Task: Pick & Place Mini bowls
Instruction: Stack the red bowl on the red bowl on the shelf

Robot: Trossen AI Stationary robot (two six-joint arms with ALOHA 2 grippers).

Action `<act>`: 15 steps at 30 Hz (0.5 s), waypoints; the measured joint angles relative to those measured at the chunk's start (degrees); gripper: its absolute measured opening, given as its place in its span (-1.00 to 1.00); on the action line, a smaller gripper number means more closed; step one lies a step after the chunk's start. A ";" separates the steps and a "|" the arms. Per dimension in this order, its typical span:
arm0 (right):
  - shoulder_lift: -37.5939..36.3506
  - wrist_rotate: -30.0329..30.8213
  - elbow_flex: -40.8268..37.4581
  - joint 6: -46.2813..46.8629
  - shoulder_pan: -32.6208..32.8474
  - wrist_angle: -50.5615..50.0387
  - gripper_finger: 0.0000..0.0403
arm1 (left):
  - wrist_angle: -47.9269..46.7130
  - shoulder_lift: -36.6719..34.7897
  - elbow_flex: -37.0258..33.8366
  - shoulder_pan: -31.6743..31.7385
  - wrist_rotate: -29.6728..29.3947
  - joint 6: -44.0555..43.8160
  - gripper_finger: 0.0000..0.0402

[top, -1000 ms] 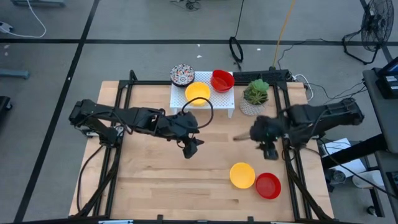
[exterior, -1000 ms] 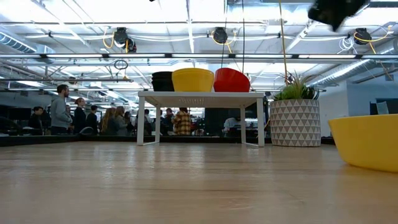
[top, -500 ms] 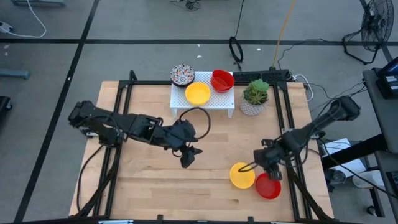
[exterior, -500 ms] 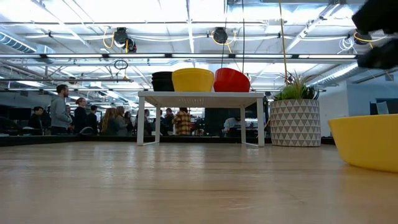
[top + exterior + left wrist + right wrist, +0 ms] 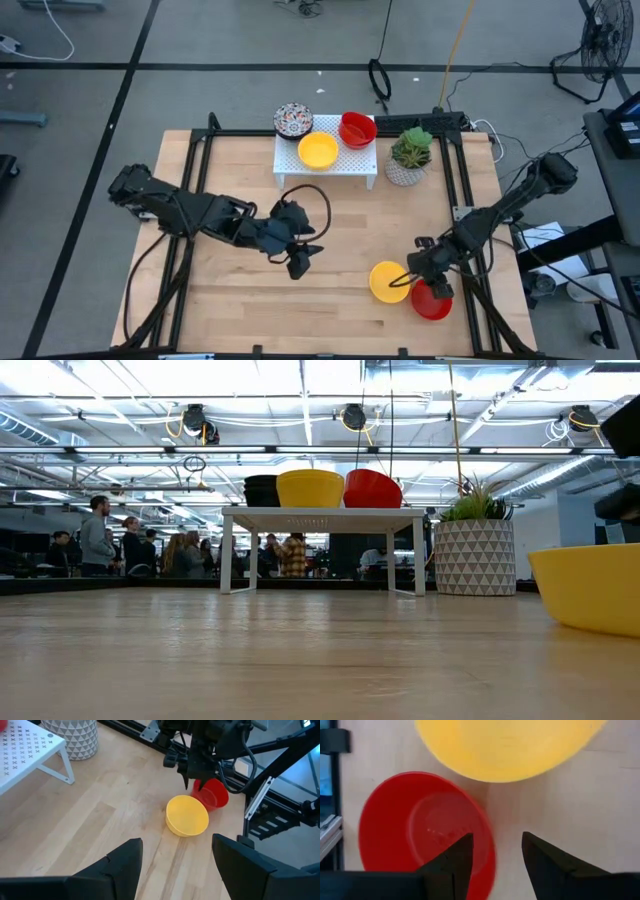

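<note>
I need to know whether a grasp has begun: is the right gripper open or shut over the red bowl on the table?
Open. The right gripper shows a clear gap between its fingers, poised over the rim of the red bowl, holding nothing.

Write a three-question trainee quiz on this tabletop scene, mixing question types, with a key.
1. True or false: the glossy red mini bowl on the wooden table sits beside a glossy yellow mini bowl.
2. Which gripper hangs over that red bowl's rim? A left gripper B right gripper
3. How many bowls stand on the white perforated stand?

Key: 1 true; 2 B; 3 three.
</note>
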 joint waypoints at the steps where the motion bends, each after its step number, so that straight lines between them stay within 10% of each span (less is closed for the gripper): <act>1: 0.00 0.00 -0.61 0.01 0.22 1.15 -0.23 | 0.02 0.00 0.00 -0.15 -0.13 0.01 0.20; 8: 0.00 -0.03 -5.09 2.34 0.69 7.76 -0.36 | 0.02 0.00 0.00 -0.17 -0.25 -0.20 0.20; 15: 0.00 -2.82 -5.17 4.72 0.52 7.74 -0.94 | 0.02 0.00 0.00 -0.17 -0.38 0.03 0.20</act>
